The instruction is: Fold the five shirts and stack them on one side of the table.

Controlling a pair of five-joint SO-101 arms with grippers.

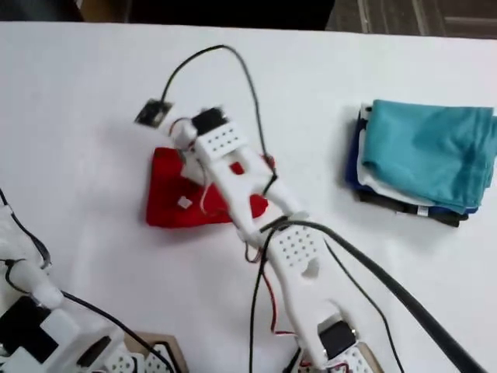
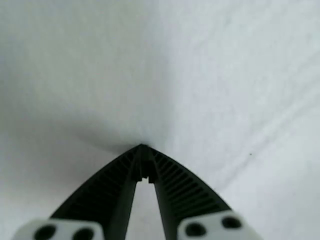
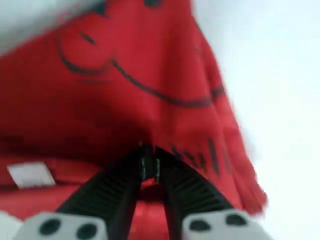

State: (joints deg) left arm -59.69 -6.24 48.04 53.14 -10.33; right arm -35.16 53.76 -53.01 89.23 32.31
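Observation:
A folded red shirt [image 1: 175, 198] lies on the white table [image 1: 93, 70], left of centre. My right arm [image 1: 233, 179] stretches from the near edge across it. In the right wrist view my right gripper [image 3: 148, 167] is shut, its tips down against the red shirt [image 3: 150, 90] with dark print; I cannot tell whether any cloth is pinched. A stack of folded shirts [image 1: 423, 155] with a teal one on top sits at the right side. My left gripper [image 2: 143, 162] is shut over bare white tabletop, holding nothing.
My left arm [image 1: 31, 311] is drawn back at the near left corner. Black cables [image 1: 373, 272] run from the right arm's base toward the near right. A white tag [image 1: 184, 203] shows on the red shirt.

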